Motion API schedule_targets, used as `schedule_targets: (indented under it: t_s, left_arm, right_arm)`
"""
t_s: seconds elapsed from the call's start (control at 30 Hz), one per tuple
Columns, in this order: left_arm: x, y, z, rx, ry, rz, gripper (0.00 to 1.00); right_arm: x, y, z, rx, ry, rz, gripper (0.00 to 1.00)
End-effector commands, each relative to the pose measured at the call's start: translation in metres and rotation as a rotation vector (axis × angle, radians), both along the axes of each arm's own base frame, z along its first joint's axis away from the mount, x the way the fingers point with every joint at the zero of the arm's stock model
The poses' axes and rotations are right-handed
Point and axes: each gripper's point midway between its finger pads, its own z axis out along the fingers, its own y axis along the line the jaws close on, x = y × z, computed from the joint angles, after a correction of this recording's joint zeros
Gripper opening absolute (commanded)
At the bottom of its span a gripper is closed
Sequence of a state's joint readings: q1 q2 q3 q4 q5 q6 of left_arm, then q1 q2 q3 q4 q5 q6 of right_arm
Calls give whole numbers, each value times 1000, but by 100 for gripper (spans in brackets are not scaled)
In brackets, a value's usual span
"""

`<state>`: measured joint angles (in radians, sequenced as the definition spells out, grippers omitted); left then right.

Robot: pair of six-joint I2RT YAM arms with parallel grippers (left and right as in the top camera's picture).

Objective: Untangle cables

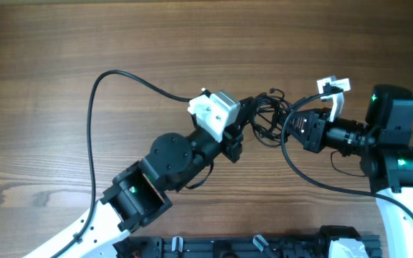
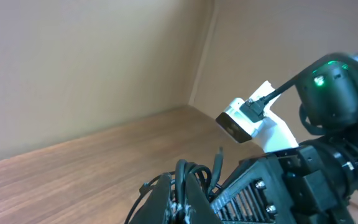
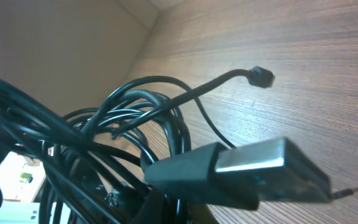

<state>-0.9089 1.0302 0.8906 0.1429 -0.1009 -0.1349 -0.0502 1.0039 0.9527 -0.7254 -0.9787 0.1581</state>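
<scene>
Left gripper [image 1: 244, 120] is pinched on the cables [image 1: 269, 113], its fingertips cut off at the wrist view's bottom edge. The tangle sits at its 3 o'clock, over the table [image 1: 192, 43]. Right gripper [image 1: 290, 127], at the tangle's 4 o'clock, has its fingers buried behind loops and a blurred silver plug [image 3: 260, 163], but it most likely grips the cables.

You've got a dark wood-grain tabletop [image 1: 63, 57] filling the overhead view, a black rail [image 1: 221, 248] along its near edge, and plain beige walls [image 2: 73, 62] meeting behind its far corner.
</scene>
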Motion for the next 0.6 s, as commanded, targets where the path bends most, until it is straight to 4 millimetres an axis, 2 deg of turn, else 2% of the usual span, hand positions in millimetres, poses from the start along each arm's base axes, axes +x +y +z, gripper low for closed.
schedule_targets:
  t_s: [0.0,0.13,0.2,0.3,0.47,0.57]
  left_arm:
    - [1,57,77,-187,-121,175,4]
    - [-9,74,90,-242,-121,188,4]
    - [0,101,89,-401,2,313,4]
    - [10,125,83,-572,114,438,4]
    - [11,129,84,-876,299,400,4]
    - [8,120,85,-975,389,322,4]
  right_arm:
    - [15,-24,-29,-117,55,-142,4]
    - [28,-32,-26,-104,77,-238,4]
    - [35,-34,-19,-70,79,-279,4]
    - [39,-34,-14,-45,76,-299,4]
    - [43,-40,-16,-65,77,-335,4]
    - [44,-40,-16,-65,72,-335,4]
